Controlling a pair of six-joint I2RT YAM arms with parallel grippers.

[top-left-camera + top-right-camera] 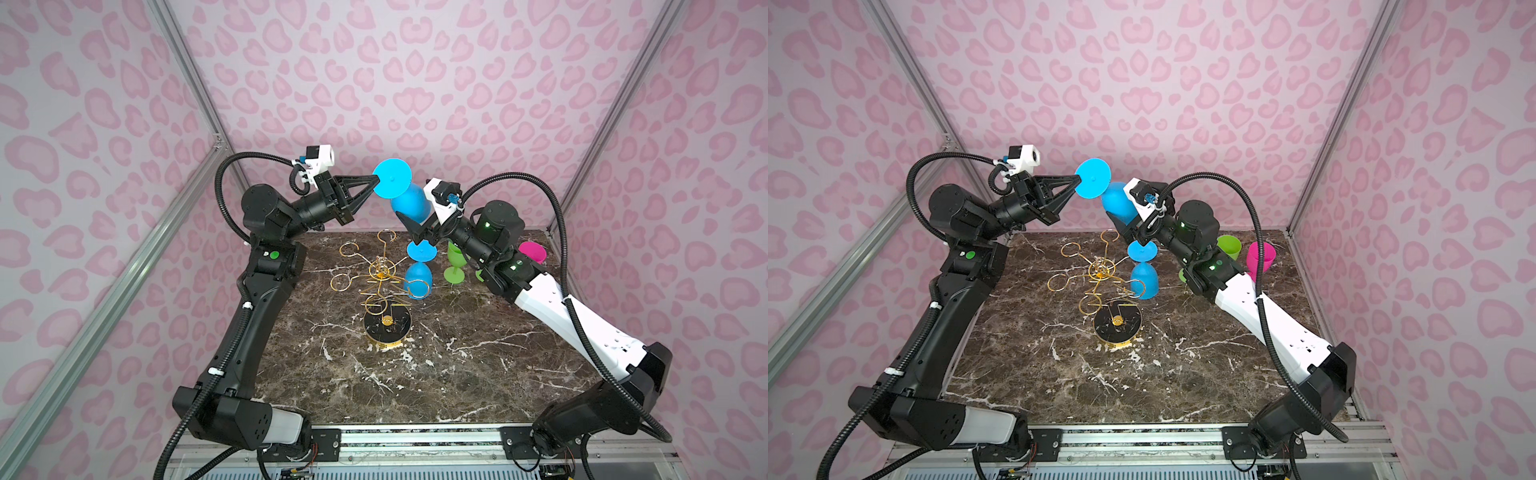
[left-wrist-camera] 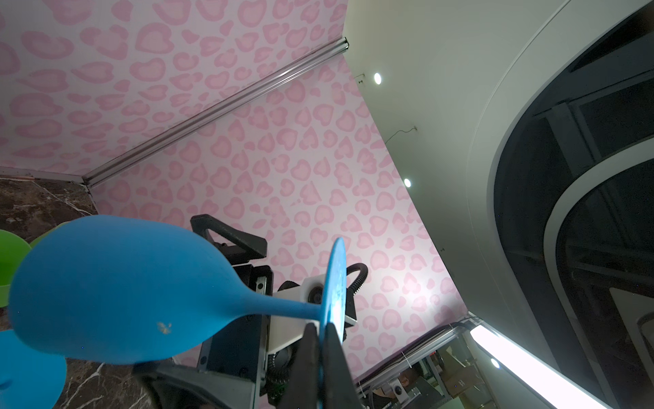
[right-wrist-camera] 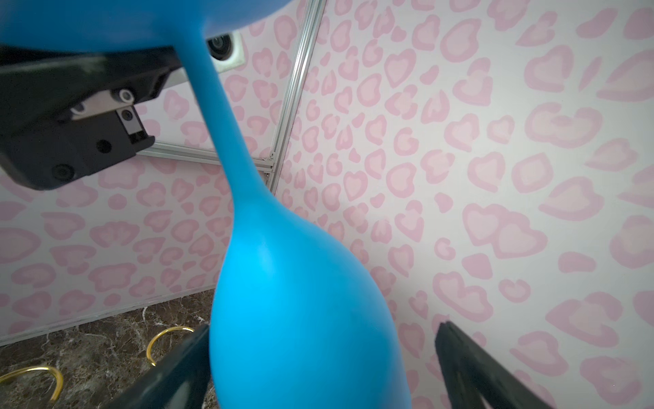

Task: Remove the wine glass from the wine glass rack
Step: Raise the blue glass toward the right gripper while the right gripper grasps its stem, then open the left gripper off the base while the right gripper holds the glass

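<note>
Wine glass (image 1: 409,203), blue and opaque, hangs foot-up, clear of the rack (image 1: 384,274), foot rim pinched in the closed left claw (image 1: 376,179). Bowl lies between the wide-open jaws of the right claw (image 3: 323,325); contact cannot be confirmed. Expect light, matte, slightly yielding material: grip bowl or stem. Below both claws: rack and second blue glass (image 1: 417,276). Behind the right claw: green glass (image 1: 455,266), pink glass (image 1: 532,251). Space above is open.

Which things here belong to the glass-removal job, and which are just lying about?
Job: held blue wine glass, left gripper, right gripper, wine glass rack, second blue glass on it.
Lying about: green wine glass, green cup, pink glass.
</note>
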